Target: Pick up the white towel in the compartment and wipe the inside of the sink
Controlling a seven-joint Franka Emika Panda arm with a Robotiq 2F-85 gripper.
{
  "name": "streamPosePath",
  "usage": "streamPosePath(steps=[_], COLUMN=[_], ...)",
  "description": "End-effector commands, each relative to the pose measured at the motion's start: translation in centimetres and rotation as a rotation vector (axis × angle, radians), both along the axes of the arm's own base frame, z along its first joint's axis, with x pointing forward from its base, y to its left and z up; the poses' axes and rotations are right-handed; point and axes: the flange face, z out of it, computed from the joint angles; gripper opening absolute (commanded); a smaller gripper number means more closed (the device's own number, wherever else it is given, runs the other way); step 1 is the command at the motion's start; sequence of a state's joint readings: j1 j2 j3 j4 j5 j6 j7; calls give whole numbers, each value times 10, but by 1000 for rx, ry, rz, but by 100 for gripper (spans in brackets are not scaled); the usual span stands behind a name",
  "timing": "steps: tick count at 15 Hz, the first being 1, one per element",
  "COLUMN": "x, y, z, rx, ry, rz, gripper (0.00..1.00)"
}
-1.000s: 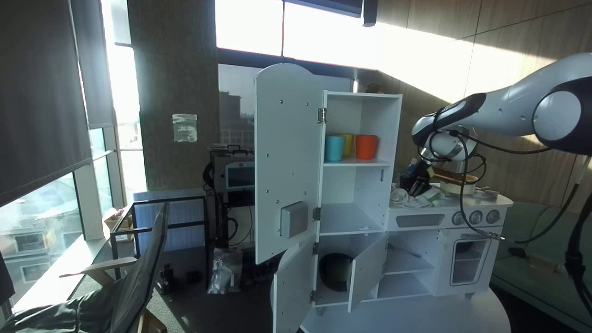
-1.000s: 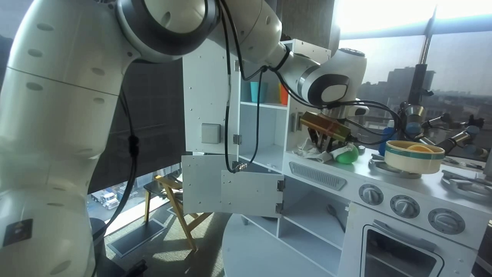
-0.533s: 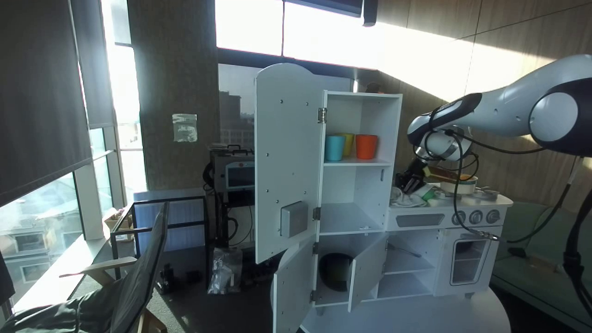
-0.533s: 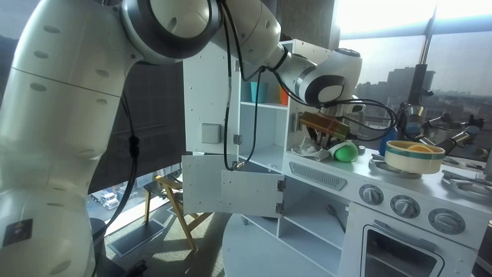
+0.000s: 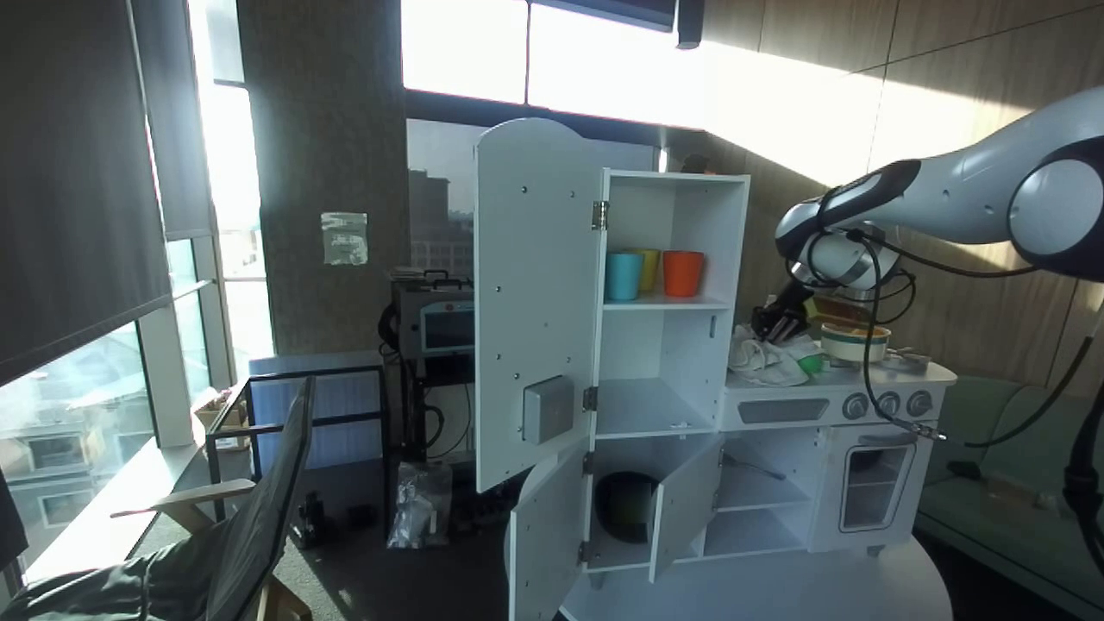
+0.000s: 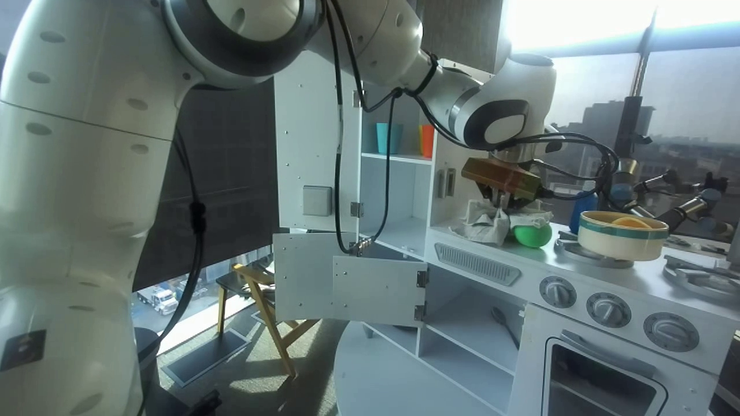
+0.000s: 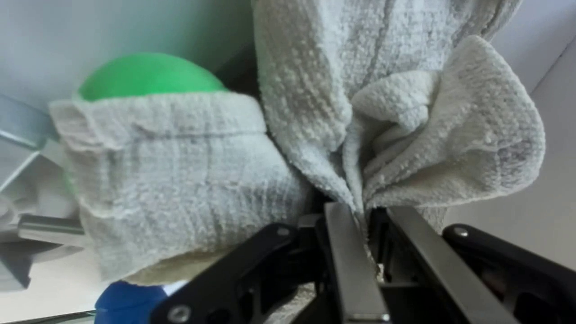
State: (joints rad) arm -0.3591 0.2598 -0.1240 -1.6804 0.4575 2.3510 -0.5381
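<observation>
The hand (image 7: 362, 211) is clamped on the white towel (image 7: 310, 130): in the wrist view its two fingers (image 7: 354, 265) pinch a gathered fold of the cloth, and the rest spreads out from the pinch in loose folds. In both exterior views the towel sits bunched on the white surface (image 6: 543, 255), just right of the tall cabinet (image 5: 707, 207), its lower folds resting there and its top rising to the hand. A flap of cloth touches and partly covers a round green thing (image 6: 532, 236) on the right.

Farther right, a cream pot (image 6: 622, 245) with a teal band stands on a grey burner (image 6: 569, 247), holding something yellow (image 6: 631, 222). On the far side, left of the pot, stands a blue thing (image 6: 584, 211), partly hidden.

In the cabinet a teal cup (image 5: 624, 276), a yellow cup (image 5: 647, 269) and an orange cup (image 5: 683, 274) stand upright on the upper shelf. The compartment (image 5: 642, 405) right below them is left of the towel, which lies outside it. The tall door (image 5: 535, 285) hangs open to the left. A dark round thing (image 5: 614, 509) is in the lower left cubby.
</observation>
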Motion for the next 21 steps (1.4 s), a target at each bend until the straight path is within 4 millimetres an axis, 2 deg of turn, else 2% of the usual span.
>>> streamPosePath(steps=[1, 4, 6, 8, 9, 13, 17, 21], x=[-3, 5, 9, 8, 7, 0, -19, -41], y=[15, 35, 49, 48, 47, 37, 24, 20], z=[4, -18, -41, -57, -57, -38, -8, 22], rx=[-30, 4, 64, 98, 91, 43, 7, -18], ry=[-53, -34, -1, 46, 48, 28, -19, -93], rz=[54, 118, 165, 166, 163, 128, 82, 66], gripper=[8, 8, 7, 8, 8, 8, 8, 6])
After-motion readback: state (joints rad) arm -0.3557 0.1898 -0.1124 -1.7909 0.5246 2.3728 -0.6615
